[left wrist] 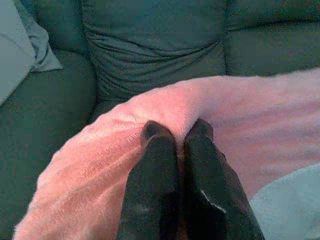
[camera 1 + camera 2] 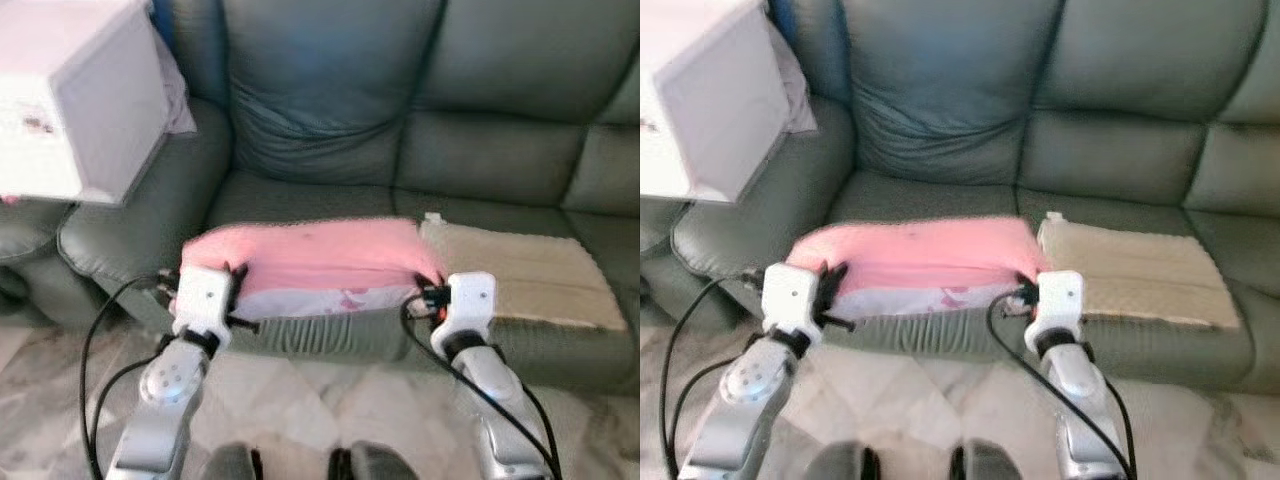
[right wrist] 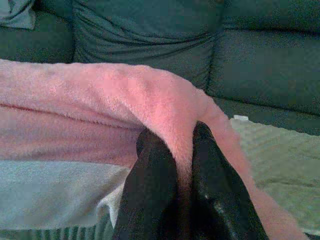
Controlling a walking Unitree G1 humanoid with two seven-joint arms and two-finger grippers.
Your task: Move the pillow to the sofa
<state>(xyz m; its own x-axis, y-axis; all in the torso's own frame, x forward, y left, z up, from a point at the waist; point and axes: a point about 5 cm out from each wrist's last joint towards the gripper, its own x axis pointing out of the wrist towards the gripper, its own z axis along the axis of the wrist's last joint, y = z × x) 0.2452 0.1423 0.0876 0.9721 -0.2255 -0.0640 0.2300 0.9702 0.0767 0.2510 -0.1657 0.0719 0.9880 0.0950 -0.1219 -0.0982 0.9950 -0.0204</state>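
Grey sofa [image 2: 480, 150] seat: pink pillow [image 2: 320, 255] at front edge, beige mat [image 2: 520, 275] beside.

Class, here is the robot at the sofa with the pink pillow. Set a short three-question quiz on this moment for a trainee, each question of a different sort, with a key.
1. True or false: both grippers pinch the pink pillow.
2. What lies on the sofa seat beside the pillow, on the robot's right? A) beige mat B) red book C) metal pan
3. Fill in: the left gripper holds the pillow's ____ end.

Key: 1 true: the right gripper pinches the other end. 2 A, the beige mat. 3 left.
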